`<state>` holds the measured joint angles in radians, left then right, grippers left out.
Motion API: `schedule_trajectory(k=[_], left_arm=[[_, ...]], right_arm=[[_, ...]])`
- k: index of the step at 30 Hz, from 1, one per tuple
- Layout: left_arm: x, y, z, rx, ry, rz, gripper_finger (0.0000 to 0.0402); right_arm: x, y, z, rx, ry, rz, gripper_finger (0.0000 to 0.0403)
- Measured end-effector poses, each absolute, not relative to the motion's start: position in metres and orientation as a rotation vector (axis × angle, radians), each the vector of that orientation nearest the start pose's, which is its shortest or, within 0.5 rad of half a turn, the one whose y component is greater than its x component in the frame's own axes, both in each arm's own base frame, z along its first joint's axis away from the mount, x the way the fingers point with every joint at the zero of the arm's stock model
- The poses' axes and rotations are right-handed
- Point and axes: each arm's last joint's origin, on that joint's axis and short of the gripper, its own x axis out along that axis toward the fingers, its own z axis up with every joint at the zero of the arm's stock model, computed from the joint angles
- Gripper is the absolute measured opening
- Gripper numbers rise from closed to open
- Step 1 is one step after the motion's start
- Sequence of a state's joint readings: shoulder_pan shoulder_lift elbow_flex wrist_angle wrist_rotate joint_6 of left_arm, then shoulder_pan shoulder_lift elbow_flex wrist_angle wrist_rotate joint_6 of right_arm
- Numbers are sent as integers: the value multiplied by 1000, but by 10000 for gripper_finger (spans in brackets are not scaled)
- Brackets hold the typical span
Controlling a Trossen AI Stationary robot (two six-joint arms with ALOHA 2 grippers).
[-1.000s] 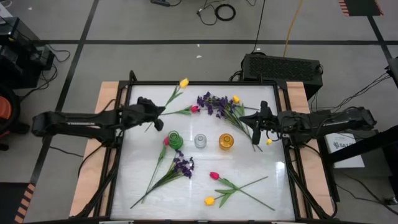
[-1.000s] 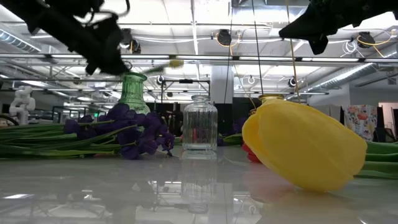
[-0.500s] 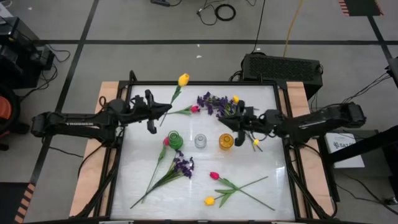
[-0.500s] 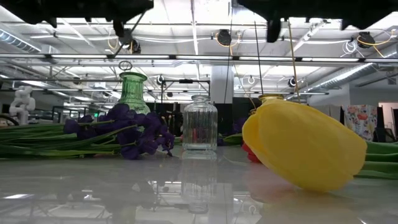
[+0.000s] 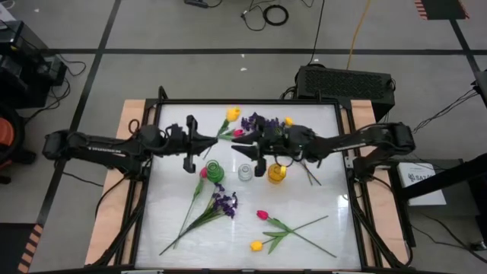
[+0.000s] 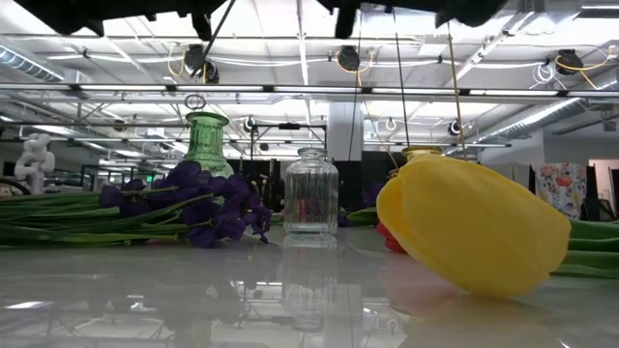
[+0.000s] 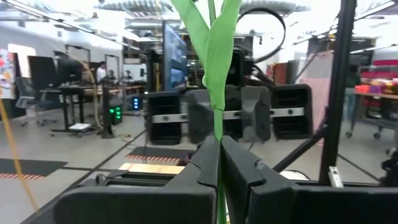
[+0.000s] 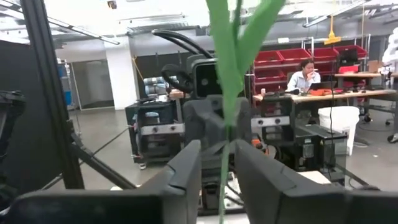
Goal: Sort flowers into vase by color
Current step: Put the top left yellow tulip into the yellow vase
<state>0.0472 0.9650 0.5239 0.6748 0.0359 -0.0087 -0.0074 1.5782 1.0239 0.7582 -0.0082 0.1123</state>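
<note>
Flowers lie scattered over the white glossy desk [image 5: 319,190], with three small vases in a row at its centre: a green ribbed glass vase [image 5: 214,170], a clear glass vase [image 5: 245,173] and an amber-yellow vase [image 5: 276,173].

Coming in from nine o'clock, the left gripper [image 5: 199,139] hangs above the desk just at ten o'clock of the green vase. Its jaws are pinched narrow on the green stem of a yellow tulip with a long stem [image 5: 232,114], whose head points toward twelve o'clock; the left wrist view shows the stem and leaves [image 7: 214,56] rising straight from between the closed fingers.

At seven o'clock of the centre, a pink-red tulip [image 5: 203,173] touches the green vase, and a bushy dark purple sprig [image 5: 224,202] lies beside it. Near six o'clock rest another pink-red tulip [image 5: 262,215] and a small yellow tulip [image 5: 256,245], stems crossing.

Reaching in from three o'clock, the right gripper [image 5: 262,144] hovers above the clear and amber vases, beside a second purple sprig bunch [image 5: 259,124] at twelve o'clock. Its jaws are narrow, opening around a green flower stem [image 8: 229,93]; which bloom the stem carries cannot be told.
</note>
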Motion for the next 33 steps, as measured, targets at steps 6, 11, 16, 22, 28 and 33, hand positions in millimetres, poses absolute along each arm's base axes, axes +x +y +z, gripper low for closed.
schedule_trajectory(k=[6,11,16,22,28,33], left_arm=[[223,-2,294,64,-213,-30,8],[229,-4,294,67,-203,-35,8],[234,-4,289,68,-177,-36,8],[235,-4,287,69,-171,-35,8],[235,-4,288,69,-172,-35,8],[235,-4,287,69,-171,-37,11]], right_arm=[[374,-2,309,102,-204,42,132],[378,-1,308,86,-210,61,148],[378,3,309,69,-221,71,150],[378,5,309,57,-221,75,128],[378,5,309,57,-221,73,71],[378,4,308,59,-214,68,11]])
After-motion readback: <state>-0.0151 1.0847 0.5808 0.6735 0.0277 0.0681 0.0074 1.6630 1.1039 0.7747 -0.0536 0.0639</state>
